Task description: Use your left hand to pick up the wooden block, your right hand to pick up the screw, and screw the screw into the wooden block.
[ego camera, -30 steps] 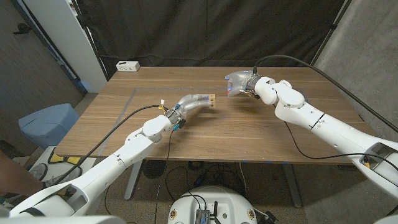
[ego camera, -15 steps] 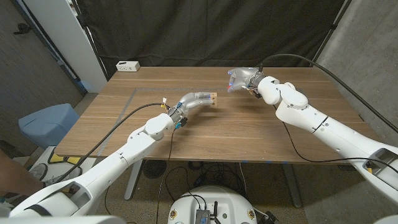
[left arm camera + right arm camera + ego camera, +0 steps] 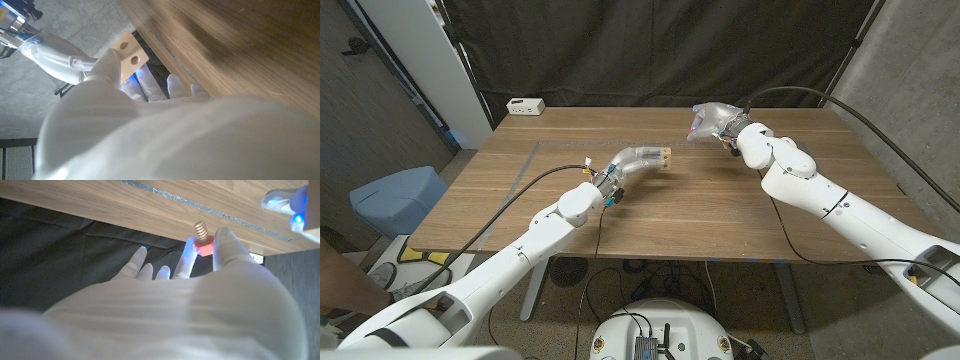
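While left hand (image 3: 638,160) grips wooden block (image 3: 663,157), right hand (image 3: 712,123) pinches screw (image 3: 202,235); white box (image 3: 525,105) sits far.

the brown wooden table (image 3: 650,205) has a smooth, matt top with visible grain. the small pale wooden block (image 3: 129,51), held in the left hand (image 3: 638,160), looks like bare, unfinished wood with two drilled holes. the screw (image 3: 202,236), pinched in the right hand (image 3: 712,122), has a tan ridged thread and a red, plastic-looking head. both hands wear a smooth, whitish, slightly translucent covering. the white arm shells (image 3: 820,195) are glossy plastic. the black backdrop (image 3: 660,45) is matt cloth
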Available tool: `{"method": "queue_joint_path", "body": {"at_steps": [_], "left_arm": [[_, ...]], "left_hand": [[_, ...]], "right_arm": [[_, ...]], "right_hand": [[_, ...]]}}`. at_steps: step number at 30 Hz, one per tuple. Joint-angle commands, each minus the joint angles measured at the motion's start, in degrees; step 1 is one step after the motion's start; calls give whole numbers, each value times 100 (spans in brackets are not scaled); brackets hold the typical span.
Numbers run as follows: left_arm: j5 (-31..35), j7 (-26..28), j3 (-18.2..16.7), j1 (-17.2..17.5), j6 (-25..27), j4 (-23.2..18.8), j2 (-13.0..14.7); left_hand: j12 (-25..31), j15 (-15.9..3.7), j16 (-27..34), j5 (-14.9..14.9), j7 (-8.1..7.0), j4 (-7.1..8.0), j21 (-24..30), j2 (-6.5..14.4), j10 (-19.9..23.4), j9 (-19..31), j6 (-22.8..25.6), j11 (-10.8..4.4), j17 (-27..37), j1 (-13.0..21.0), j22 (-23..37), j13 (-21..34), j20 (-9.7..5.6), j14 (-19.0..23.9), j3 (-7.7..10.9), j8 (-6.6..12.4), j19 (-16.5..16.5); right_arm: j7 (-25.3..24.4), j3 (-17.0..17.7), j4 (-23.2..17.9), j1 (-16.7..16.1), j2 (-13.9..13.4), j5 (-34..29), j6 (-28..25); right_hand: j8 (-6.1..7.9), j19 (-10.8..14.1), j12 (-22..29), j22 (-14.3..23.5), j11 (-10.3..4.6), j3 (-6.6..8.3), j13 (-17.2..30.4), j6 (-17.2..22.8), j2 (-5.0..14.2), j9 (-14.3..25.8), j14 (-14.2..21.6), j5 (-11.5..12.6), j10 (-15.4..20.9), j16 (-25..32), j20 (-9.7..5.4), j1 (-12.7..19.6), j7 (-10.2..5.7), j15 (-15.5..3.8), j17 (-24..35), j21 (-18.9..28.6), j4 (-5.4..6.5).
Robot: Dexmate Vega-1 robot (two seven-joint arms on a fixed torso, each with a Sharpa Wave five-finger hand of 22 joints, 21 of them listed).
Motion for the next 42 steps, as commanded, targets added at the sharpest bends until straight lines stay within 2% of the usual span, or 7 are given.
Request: {"method": "queue_joint_path", "body": {"at_steps": [1, 3, 8, 20, 29, 42], "left_arm": [[311, 206, 98, -14, 97, -69, -44], [328, 203, 118, -34, 107, -55, -69], [328, 184, 155, -83, 86, 29, -151], [323, 163, 227, -177, 10, 222, -326], [308, 193, 253, -213, -150, 387, -470], [382, 239, 327, -296, -254, 532, -624]], "left_hand": [[-18, -337, -11, 26, 4, 0, -8, 41, 64, 16, 89, 0, 14, 24, 26, 12, -9, 21, -17, 32, -27], [-19, -344, -12, 27, 3, -2, -8, 42, 66, 16, 90, 0, 14, 25, 26, 13, -10, 18, -18, 31, -27], [-22, -344, -13, 28, 3, -3, -8, 45, 68, 16, 91, 0, 13, 26, 26, 15, -8, 18, -19, 30, -28], [-29, -345, -9, 29, 2, -6, -4, 50, 74, 16, 93, 0, 13, 27, 26, 20, -6, 28, -24, 26, -21], [-33, -343, -7, 31, 3, -9, 0, 54, 79, 16, 97, 0, 13, 30, 26, 23, -6, 36, -26, 25, -12], [-39, -342, -7, 33, 4, -11, 1, 62, 88, 16, 108, 0, 12, 33, 26, 29, 0, 39, -30, 25, -10]], "right_arm": [[-536, 182, -266, -179, 119, 465, -477], [-631, 216, -313, -214, 132, 557, -550], [-911, 340, -423, -344, 145, 830, -634], [-1594, 624, -582, -714, 156, 1527, -402], [-2385, 767, -605, -1023, 397, 1834, -198], [-3196, 873, -704, -1370, 631, 2067, 48]], "right_hand": [[32, 46, 11, 13, 53, 29, 18, 30, 26, -4, 60, 0, 30, 30, -302, -51, 58, -423, 26, 2, 16], [25, 48, 9, 13, 112, 31, 18, 31, 31, -22, 62, -3, 35, 28, -295, -58, 70, -413, 27, 0, 19], [10, 49, 2, 13, 128, 30, 18, 29, 36, -58, 71, -12, 37, 28, -269, -81, 96, -387, 29, -3, 26], [-13, 53, 3, 13, 172, 31, 18, 30, 56, -119, 94, -25, 69, 29, -265, -115, 128, -374, 31, -6, 38], [-14, 87, 10, 14, 223, 45, 18, 70, 84, -163, 140, -32, 110, 41, -262, -112, 162, -390, 31, 5, 35], [-27, 137, 18, 16, 249, 38, 19, 94, 105, -228, 209, -56, 169, 56, -277, -128, 199, -410, 28, 15, 33]]}}
